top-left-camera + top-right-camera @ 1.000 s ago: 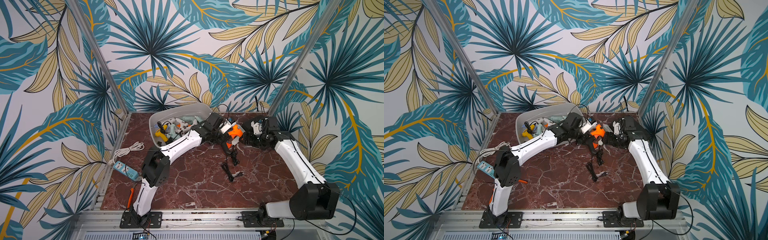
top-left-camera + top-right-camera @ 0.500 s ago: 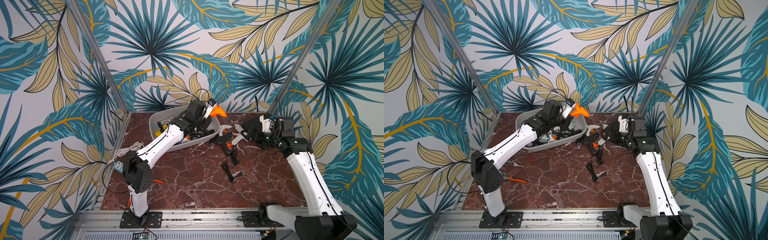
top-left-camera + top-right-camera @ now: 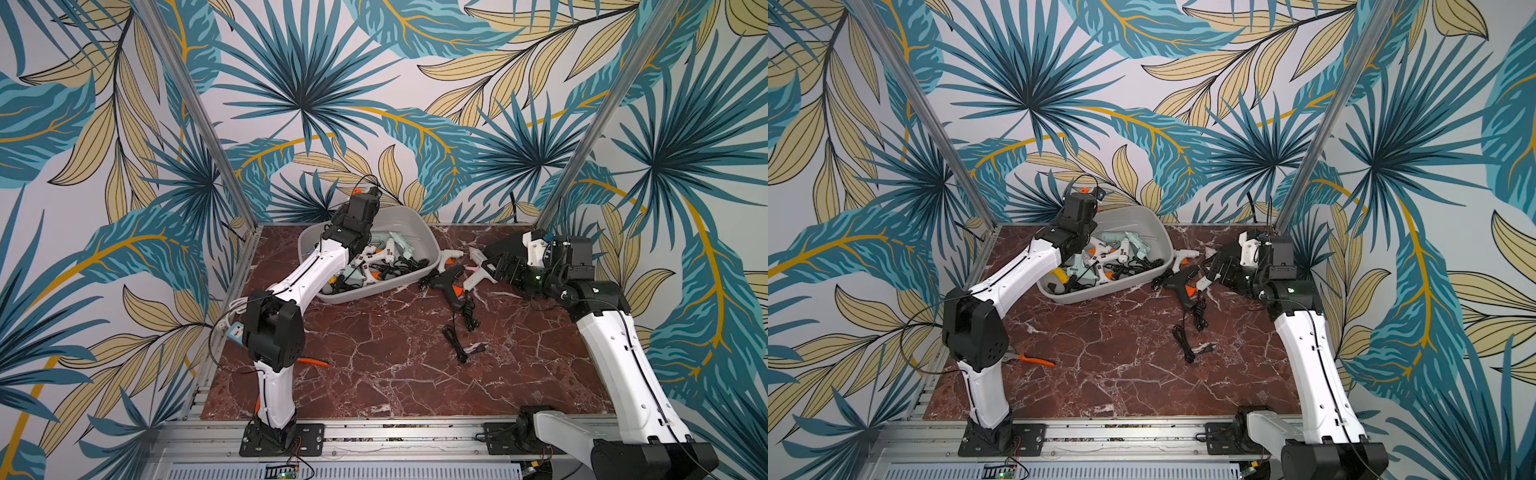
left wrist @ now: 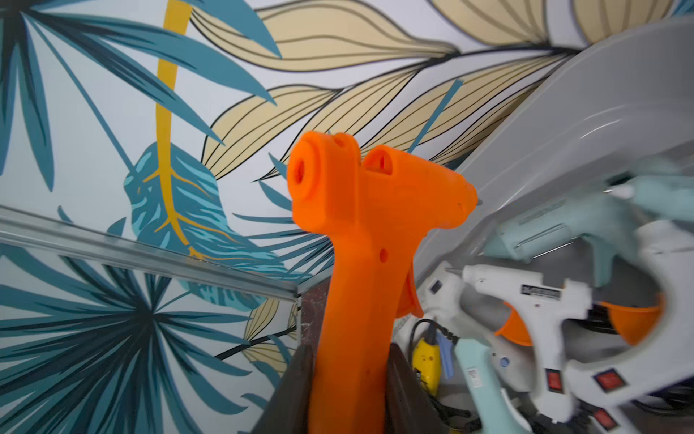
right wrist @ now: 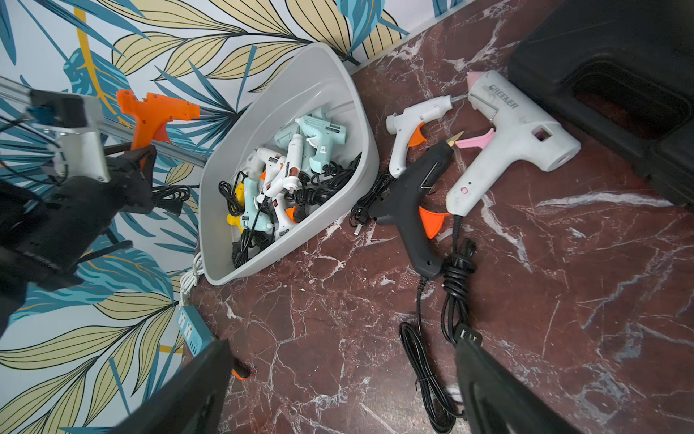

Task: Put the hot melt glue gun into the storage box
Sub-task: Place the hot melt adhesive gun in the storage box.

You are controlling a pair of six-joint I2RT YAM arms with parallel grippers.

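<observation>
An orange hot melt glue gun [image 4: 368, 233] stands upright in my left gripper [image 4: 349, 375], which is shut on its handle. In the right wrist view the orange gun [image 5: 154, 112] and left gripper [image 5: 139, 154] hang in the air beside the box's far left end. Only a bit of the gun [image 3: 358, 191] [image 3: 1084, 190] shows in both top views. The storage box [image 3: 409, 220] [image 3: 1142, 216] [image 5: 319, 71] [image 4: 619, 94] is a light grey tub holding several glue guns and cords. My right gripper [image 5: 341, 360] [image 3: 500, 266] [image 3: 1219, 266] is open and empty above the table, right of the box.
Right of the box lie a black glue gun [image 5: 413, 195] [image 3: 446, 278], a big white one [image 5: 507, 139] and a small white one [image 5: 409, 120], with black cords [image 3: 457, 340]. A black hard case [image 5: 619, 75] sits back right. Power strip [image 3: 235, 330] and orange-handled pliers [image 3: 1034, 359] lie left.
My left arm lifted the orange gun from beside the right gripper and swung it left, past the box to its far left end. The right gripper opened and rose.
</observation>
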